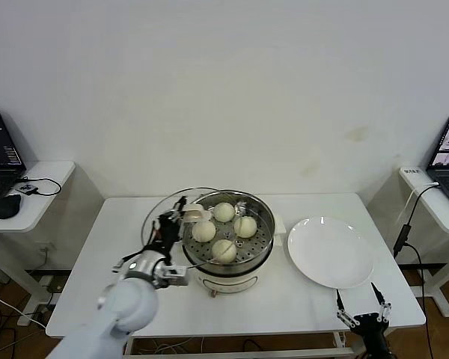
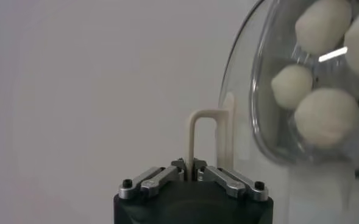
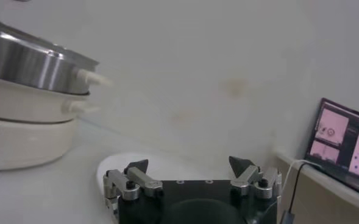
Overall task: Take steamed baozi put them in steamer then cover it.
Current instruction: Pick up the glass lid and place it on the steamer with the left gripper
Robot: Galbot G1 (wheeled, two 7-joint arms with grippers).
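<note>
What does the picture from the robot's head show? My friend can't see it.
The left gripper holds the clear glass cover by its handle, tilted over the left edge of the steamer, where four baozi sit. An empty white plate lies to the right, and the right gripper waits open at the table's front edge.

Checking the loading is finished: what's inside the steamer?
Four steamed baozi sit on the perforated tray inside the steamer. The left pincer holds the cover tilted beside it. Below the tray is hidden.

Four cream-white baozi (image 1: 224,230) sit in the shiny steamer (image 1: 228,265) mid-tabletop, while the clear glass cover (image 1: 172,217) hangs tilted over its left rim.
</note>
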